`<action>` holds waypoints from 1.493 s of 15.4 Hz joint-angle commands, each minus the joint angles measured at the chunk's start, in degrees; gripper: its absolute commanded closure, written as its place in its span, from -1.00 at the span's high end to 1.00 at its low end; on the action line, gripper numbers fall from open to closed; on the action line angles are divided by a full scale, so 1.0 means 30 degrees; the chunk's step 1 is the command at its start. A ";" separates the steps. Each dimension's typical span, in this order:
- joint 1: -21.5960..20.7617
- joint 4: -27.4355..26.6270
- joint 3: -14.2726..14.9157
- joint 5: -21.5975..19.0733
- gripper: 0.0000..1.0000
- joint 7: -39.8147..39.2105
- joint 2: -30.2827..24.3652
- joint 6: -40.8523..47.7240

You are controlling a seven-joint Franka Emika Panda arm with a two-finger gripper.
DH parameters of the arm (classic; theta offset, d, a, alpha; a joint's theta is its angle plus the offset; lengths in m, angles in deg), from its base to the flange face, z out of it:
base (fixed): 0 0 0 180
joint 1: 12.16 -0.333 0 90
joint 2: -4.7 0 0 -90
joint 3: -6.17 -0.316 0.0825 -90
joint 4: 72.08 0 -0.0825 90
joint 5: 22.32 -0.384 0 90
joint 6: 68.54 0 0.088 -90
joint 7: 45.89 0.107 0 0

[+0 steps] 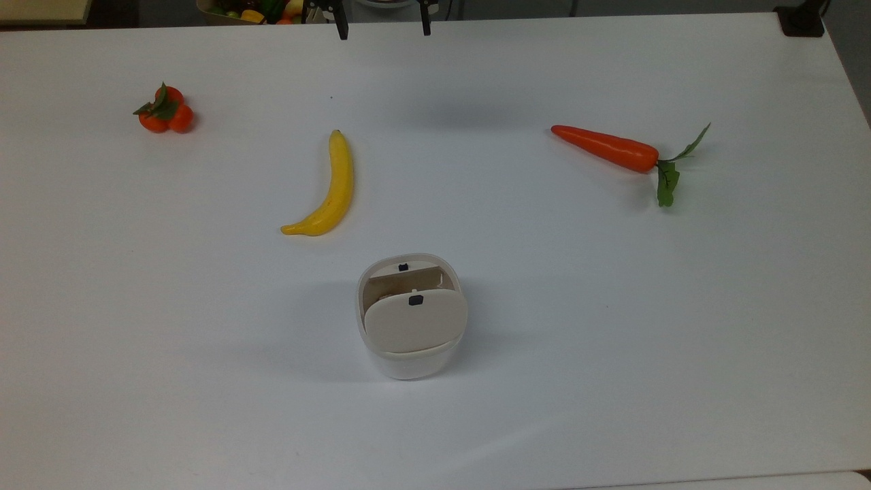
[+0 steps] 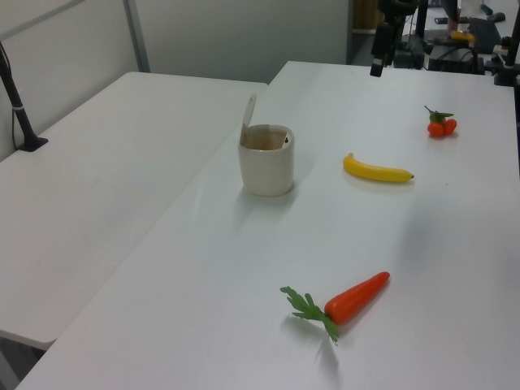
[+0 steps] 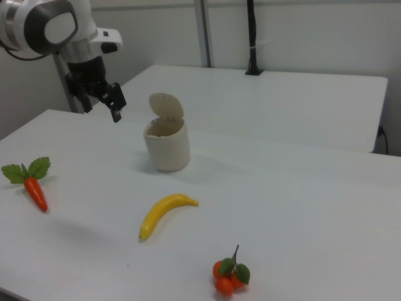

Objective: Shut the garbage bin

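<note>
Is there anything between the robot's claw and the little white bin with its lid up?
No, just bare white table. In the top view the gripper hangs at the far edge, the small white plastic bin stands nearer, and the yellow banana lies off to the top view's left.

White garbage bin [image 1: 408, 354] with beige lid [image 1: 415, 318] at centre frame; yellow banana [image 1: 326, 187]; orange carrot [image 1: 605, 148], green leaves; white bench [image 1: 612, 340].
</note>
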 commanded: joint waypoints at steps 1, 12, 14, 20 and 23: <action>-0.0196 0.0110 0.0246 0.0244 1.00 0.0037 -0.0159 0.0745; 0.1209 0.0463 -0.1598 0.0273 1.00 -0.0956 -0.0042 0.1687; 0.1271 0.0463 -0.1658 0.0273 1.00 -0.1600 0.0016 0.1629; 0.1154 0.0492 -0.1542 0.0098 -0.29 -0.2073 0.0454 -0.0157; 0.1183 0.0492 -0.1454 0.0039 -0.80 -0.2043 0.0660 -0.1004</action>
